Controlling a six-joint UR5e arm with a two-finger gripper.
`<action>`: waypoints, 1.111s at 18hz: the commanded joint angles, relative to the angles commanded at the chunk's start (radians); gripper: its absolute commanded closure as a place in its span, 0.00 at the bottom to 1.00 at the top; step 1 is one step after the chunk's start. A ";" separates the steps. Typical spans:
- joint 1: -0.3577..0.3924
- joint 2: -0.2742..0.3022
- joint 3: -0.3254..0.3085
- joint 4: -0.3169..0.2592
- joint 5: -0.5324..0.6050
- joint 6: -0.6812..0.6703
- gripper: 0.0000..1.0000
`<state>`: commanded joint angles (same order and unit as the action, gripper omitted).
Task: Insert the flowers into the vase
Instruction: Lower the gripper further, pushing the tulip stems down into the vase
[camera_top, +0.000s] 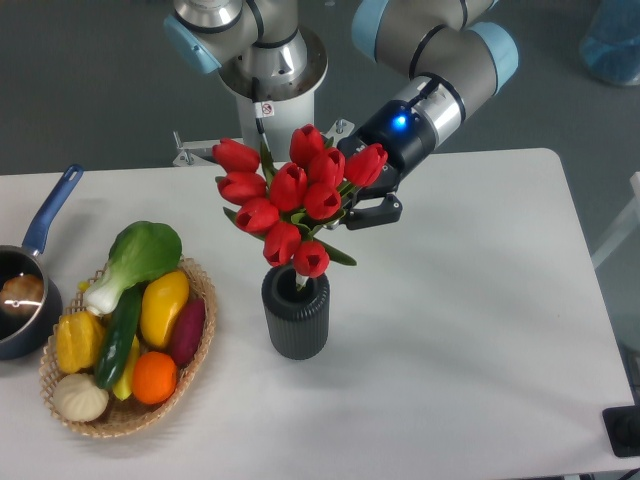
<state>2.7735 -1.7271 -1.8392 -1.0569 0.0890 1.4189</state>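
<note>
While the flowers (295, 200) are leaning over the vase (296, 312) with their stem ends dipping into its mouth, the claw (360, 205) is reaching in behind the blooms; it seems to be gripping the bunch, though buds are hiding its fingers. The vase is standing upright on the bench (480, 300), beside a wicker basket (205, 300) of fruit.

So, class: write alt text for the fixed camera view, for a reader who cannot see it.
A robot arm's gripper is at a bunch of red tulips whose stems reach into a dark ribbed vase on a white table. To the left sit a wicker basket of fruit and vegetables and a blue-handled saucepan.
</note>
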 joint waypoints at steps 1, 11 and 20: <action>-0.003 -0.011 -0.005 0.000 0.000 0.009 0.93; -0.012 -0.023 -0.037 -0.002 0.002 0.028 0.92; -0.012 -0.072 -0.086 0.000 0.002 0.120 0.90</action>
<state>2.7612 -1.7993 -1.9251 -1.0569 0.0905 1.5385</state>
